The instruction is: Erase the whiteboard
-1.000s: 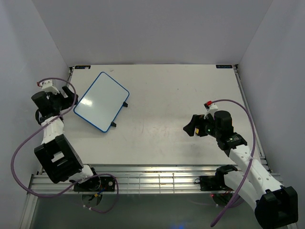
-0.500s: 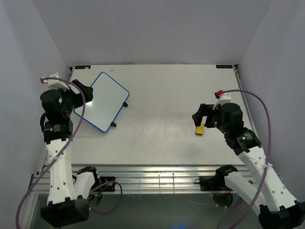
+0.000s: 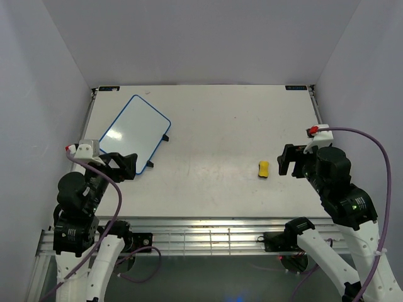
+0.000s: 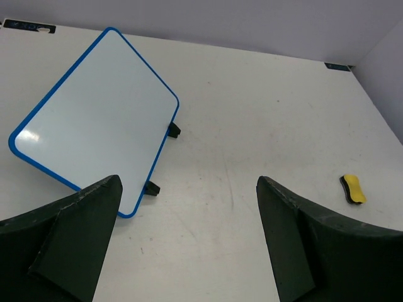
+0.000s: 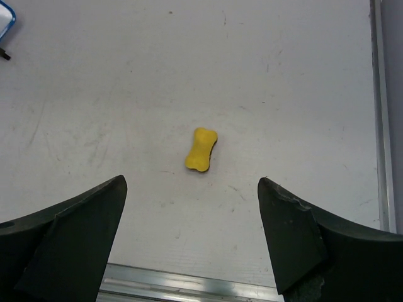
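- White and glossy, the board (image 3: 134, 134) sits at the far left of the counter (image 3: 214, 119), propped on small black feet (image 4: 174, 130); its face looks blank to me.
- I'd judge it light, stiff and slippery, likely to skate if rubbed. The blue frame edge seems the place to pin or grip it, not the slick face.
- Left tool (image 4: 186, 251) hangs wide and empty, just on the near side of the board.
- Right tool (image 5: 189, 251) is wide too, empty, hovering by the yellow eraser (image 5: 201, 150), which lies loose at mid-right.

whiteboard (image 3: 134, 133) left, eraser (image 3: 263, 169) right, open tabletop (image 3: 214, 129) between
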Controlling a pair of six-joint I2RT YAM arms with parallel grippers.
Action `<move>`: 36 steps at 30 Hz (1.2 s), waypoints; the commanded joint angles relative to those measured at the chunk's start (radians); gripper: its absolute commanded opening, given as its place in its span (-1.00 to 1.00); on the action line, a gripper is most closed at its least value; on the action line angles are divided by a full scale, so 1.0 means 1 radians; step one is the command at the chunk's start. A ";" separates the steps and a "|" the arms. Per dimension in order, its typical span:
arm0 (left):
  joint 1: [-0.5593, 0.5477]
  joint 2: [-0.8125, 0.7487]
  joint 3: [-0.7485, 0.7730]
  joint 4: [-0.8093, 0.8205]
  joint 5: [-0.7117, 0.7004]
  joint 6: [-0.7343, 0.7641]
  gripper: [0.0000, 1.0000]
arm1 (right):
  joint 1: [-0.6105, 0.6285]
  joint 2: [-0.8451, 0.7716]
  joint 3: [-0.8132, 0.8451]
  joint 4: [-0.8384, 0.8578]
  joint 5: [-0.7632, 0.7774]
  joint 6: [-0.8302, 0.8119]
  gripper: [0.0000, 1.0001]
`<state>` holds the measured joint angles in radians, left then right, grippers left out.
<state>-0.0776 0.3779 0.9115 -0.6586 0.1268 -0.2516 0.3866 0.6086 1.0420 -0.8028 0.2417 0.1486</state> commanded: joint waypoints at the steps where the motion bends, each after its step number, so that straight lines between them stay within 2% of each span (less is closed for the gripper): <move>1: -0.065 -0.016 -0.002 -0.078 -0.190 0.038 0.96 | 0.005 -0.046 -0.029 -0.049 0.044 0.003 0.79; 5: -0.087 -0.056 -0.010 -0.082 -0.276 0.006 0.96 | 0.005 -0.064 -0.060 -0.012 0.064 0.028 0.79; 10: -0.085 -0.062 -0.019 -0.055 -0.187 0.032 0.96 | 0.005 -0.047 -0.065 -0.003 0.109 0.037 0.79; 36: -0.085 -0.059 -0.051 -0.018 -0.200 0.035 0.96 | 0.003 -0.066 -0.091 0.037 0.122 0.020 0.80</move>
<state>-0.1604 0.3111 0.8623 -0.6956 -0.0711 -0.2256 0.3866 0.5549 0.9516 -0.8108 0.3569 0.1753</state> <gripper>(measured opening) 0.979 0.898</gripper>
